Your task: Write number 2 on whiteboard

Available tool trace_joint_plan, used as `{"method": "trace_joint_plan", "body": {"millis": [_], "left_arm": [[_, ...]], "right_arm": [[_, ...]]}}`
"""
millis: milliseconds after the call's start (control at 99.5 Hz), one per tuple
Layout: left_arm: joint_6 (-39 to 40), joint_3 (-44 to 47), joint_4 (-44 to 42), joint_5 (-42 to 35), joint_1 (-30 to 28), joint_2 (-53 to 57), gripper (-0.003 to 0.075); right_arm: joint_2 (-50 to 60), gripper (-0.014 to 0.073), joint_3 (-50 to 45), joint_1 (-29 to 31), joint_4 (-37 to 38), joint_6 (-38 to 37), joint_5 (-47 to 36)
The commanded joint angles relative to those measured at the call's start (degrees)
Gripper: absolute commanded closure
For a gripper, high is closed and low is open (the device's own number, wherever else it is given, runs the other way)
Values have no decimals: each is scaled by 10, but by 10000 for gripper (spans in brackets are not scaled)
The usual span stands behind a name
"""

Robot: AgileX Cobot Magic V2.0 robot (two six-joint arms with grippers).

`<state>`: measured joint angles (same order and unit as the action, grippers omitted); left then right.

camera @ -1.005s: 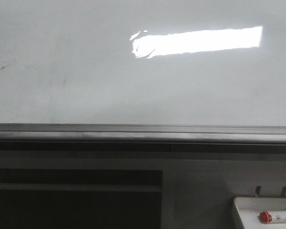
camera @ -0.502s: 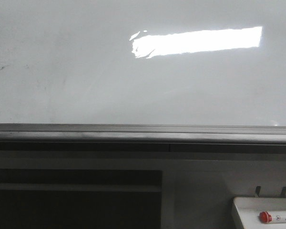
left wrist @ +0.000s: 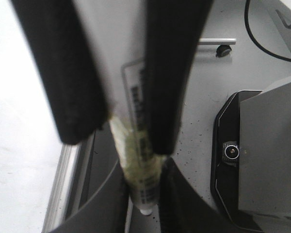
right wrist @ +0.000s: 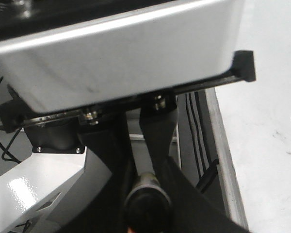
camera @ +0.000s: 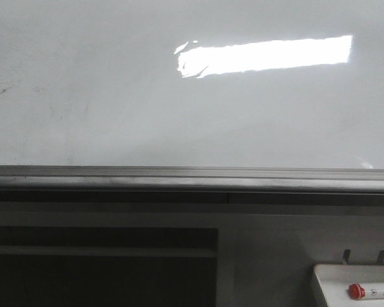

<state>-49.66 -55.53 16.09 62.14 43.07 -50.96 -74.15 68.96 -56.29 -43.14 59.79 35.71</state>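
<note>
Whiteboard (camera: pixel 115 96) glossy, unmarked; red-capped marker (camera: pixel 371 291) in white tray (camera: pixel 326 281) below rail.

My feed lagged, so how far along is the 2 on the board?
No stroke shows yet: the whiteboard is blank apart from faint smudges. In hand: the left hand grips a labelled marker, and the right hand seems to hold a dark cylinder. Writing the whole 2 remains.
</note>
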Motion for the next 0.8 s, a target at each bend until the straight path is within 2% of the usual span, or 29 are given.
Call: {"method": "trace_joint_plan", "body": {"millis": [0,80,141,191,251,342,452,522,693,794], "left_arm": [[-8,-25,32,-60,5,10,729],[18,-27,32,-78,5,20,654],[40,-27,32,-87,5,36,551],[56,-27,29,-93,5,54,448],[82,-27,21,-96,5,77,359],[130,-27,1,-95,5,118,287],[196,-27,-42,-89,5,182,309],[261,-26,-85,-94,5,224,355],[491,14,-259,-135,5,341,558],[560,50,-306,-146,5,404,701]], "right_arm": [[5,666,17,1,-12,-10,-21],[9,664,17,1,24,-10,-39],[13,664,17,4,48,-10,-55],[20,664,17,11,48,-10,-72],[28,664,17,23,48,-10,-90],[40,664,16,42,48,-10,-114],[41,664,15,68,48,-10,-141],[41,664,4,79,51,-10,-183],[32,664,-47,79,110,-9,-374],[10,665,-51,79,111,-9,-379]]}}
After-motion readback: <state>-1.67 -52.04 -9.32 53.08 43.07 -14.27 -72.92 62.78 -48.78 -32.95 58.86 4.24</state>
